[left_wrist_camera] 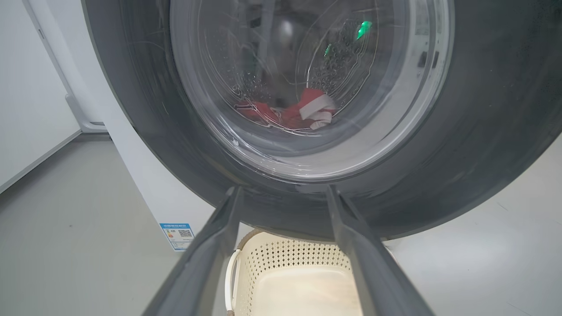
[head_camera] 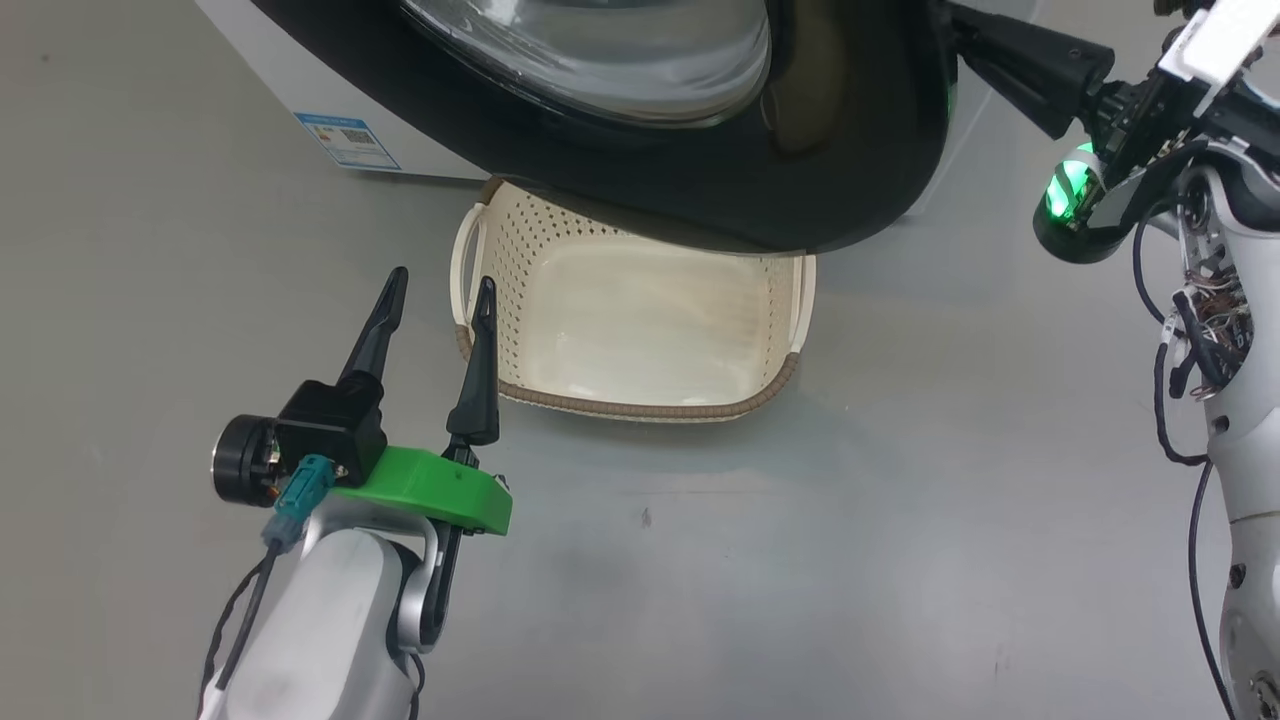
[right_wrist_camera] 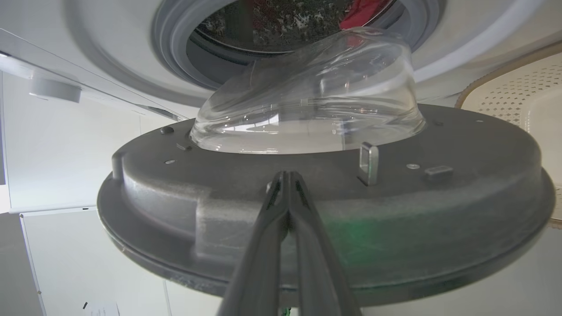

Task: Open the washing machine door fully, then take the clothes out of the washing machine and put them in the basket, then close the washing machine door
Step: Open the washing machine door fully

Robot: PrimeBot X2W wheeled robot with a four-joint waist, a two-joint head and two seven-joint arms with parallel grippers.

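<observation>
Left tool point(head_camera: 443, 278) hovers spread beside basket point(head_camera: 640, 408); right tool point(right_wrist_camera: 287, 175), pinched, at door point(right_wrist_camera: 439, 210).

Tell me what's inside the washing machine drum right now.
Red clothes with white trim lie low in the perforated steel drum, seen through the glass window. The partly open door covers the rest of the drum, so more items may be hidden.

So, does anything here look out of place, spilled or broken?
Nothing looks broken or spilled. One oddity: the basket stands on the floor partly beneath the open door, whose black rim overhangs its far end. The red clothes lie inside the drum.
</observation>
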